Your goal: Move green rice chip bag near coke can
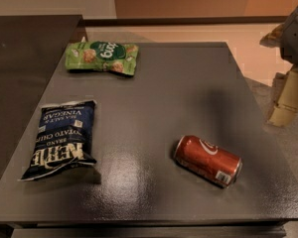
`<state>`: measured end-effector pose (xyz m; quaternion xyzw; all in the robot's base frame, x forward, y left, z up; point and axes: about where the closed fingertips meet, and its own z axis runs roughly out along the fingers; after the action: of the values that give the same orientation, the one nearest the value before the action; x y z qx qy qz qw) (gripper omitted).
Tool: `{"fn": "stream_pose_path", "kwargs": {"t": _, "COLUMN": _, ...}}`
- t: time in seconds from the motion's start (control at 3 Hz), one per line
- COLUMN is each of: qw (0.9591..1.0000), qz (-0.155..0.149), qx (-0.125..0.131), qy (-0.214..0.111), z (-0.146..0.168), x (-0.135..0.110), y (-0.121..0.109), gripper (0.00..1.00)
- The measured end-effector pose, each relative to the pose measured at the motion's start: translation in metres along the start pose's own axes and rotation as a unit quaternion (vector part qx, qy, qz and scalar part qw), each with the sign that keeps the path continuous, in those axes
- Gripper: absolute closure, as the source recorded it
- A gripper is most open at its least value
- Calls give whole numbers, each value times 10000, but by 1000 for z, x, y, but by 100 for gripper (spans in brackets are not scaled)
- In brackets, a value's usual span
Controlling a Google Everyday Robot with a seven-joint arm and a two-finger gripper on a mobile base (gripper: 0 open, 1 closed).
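The green rice chip bag (pixel 102 57) lies flat at the far left of the dark grey table (pixel 179 83). The coke can (pixel 207 160) lies on its side at the near right of the table, its silver end pointing to the right front. My gripper (pixel 288 95) is at the right edge of the view, beyond the table's right side and above the floor. It is far from both the bag and the can and holds nothing that I can see.
A dark blue chip bag (pixel 62 138) with white lettering lies at the near left of the table. A second dark surface (pixel 25 58) adjoins the table on the left. Floor and a wall base lie behind and to the right.
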<state>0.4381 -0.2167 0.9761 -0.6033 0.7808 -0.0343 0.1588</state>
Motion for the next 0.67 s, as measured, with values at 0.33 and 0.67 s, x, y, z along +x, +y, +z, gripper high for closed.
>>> {"fn": "stream_pose_path", "kwargs": {"t": 0.33, "qw": 10000, "qz": 0, "qx": 3, "qy": -2, "z": 0, "x": 0, "y": 0, "gripper": 0}}
{"fn": "stream_pose_path", "kwargs": {"t": 0.67, "qw": 9998, "qz": 9, "qx": -12, "qy": -188, "z": 12, "x": -14, "y": -9, "gripper": 0}}
